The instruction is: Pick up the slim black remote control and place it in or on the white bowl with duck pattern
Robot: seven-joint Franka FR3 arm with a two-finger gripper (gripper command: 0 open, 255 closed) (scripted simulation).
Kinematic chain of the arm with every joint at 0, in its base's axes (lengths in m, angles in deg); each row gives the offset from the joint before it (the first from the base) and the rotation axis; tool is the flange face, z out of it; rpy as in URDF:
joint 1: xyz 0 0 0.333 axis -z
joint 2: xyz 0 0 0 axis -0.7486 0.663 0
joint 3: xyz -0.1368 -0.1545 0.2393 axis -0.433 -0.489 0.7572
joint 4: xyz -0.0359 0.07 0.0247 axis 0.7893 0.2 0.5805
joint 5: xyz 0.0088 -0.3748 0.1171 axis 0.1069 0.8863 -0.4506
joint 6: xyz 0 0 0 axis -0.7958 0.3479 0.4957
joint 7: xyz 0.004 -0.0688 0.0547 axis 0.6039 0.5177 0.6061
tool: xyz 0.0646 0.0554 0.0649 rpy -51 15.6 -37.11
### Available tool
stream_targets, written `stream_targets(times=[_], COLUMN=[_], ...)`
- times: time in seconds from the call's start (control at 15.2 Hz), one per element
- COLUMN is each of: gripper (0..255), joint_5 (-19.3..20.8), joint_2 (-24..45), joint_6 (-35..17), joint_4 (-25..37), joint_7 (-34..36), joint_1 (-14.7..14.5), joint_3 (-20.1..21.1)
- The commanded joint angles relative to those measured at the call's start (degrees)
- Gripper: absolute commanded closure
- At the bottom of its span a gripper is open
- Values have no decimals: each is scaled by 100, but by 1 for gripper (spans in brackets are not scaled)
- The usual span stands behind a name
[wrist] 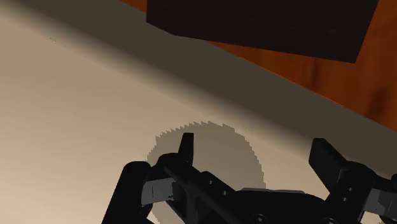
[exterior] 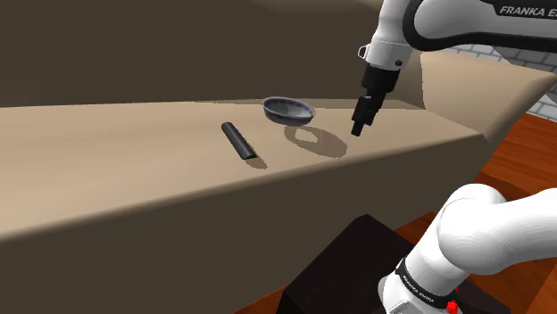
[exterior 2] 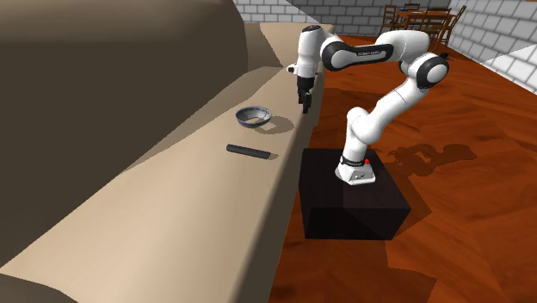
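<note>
Nearest the shoulder camera sits the black box stand [exterior: 353, 263] with the white arm's base on it, and beyond it runs a long beige ledge [exterior: 107, 152]. On that ledge lies the slim black remote control [exterior: 239, 141], flat and at a slant, well apart from the gripper [exterior: 357, 128]. A small greyish bowl [exterior: 288, 110] with a dark bluish rim stands further along toward this view's right, near the remote but not touching it; the remote is outside the bowl, on the bare ledge. The all-black gripper hangs pointing downward, to the right of the bowl and above the ledge's front part, touching neither thing. From the second exterior view, the stand [exterior 2: 353, 202] rests on a reddish wooden floor [exterior 2: 465, 215] just beside the ledge [exterior 2: 172, 198]. The arm bends over to hold the gripper [exterior 2: 305, 103] above the ledge's edge, near the bowl [exterior 2: 254, 115]. The remote [exterior 2: 248, 151] lies closer to this camera than the bowl, again on the ledge and apart from it. White brick walls [exterior 2: 344, 10] and some wooden chairs [exterior 2: 422, 17] stand far behind. Along the wrist view, the gripper [wrist: 257, 159] has its two fingers [wrist: 186, 149] spread wide, with beige surface and a round, jagged-edged shadow [wrist: 210, 153] between them.
</note>
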Motion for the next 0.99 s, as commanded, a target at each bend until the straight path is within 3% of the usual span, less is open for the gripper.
stream_targets(times=[0.0, 0.46, 0.92], gripper=[0, 0, 0], joint_5=[0, -560, -835], joint_2=[0, 1412, 2983], joint_6=[0, -239, -331], joint_4=[0, 845, 2065], joint_7=[0, 1217, 2371], joint_1=[0, -59, -75], joint_3=[0, 658, 1155])
